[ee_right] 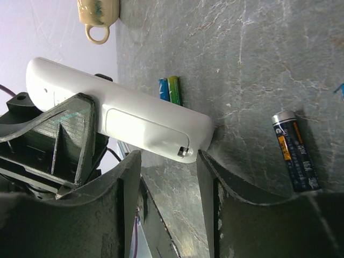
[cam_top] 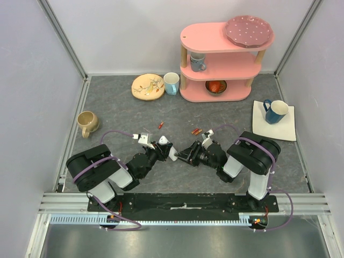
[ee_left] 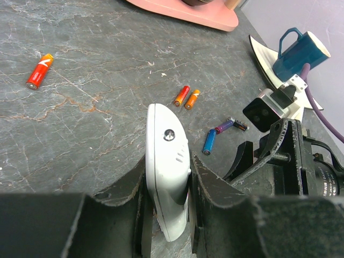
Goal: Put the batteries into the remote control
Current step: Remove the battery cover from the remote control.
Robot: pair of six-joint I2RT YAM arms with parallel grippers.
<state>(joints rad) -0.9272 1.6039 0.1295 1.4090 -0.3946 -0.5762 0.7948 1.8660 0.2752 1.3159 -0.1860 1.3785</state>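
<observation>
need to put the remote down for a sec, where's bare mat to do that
Bare mat: between the tan mug and the yellow plate, and the strip between the pink shelf and the batteries. Crowded at centre, where the left arm and right arm meet among those batteries.

Two black-jointed arms [cam_top: 99, 172] [cam_top: 252, 153] w/ white rounded shells [cam_top: 235, 165], thin purple cables [cam_top: 114, 133], matte black plastic gripper fingers [ee_left: 220, 196], black base plate [cam_top: 183, 204].
</observation>
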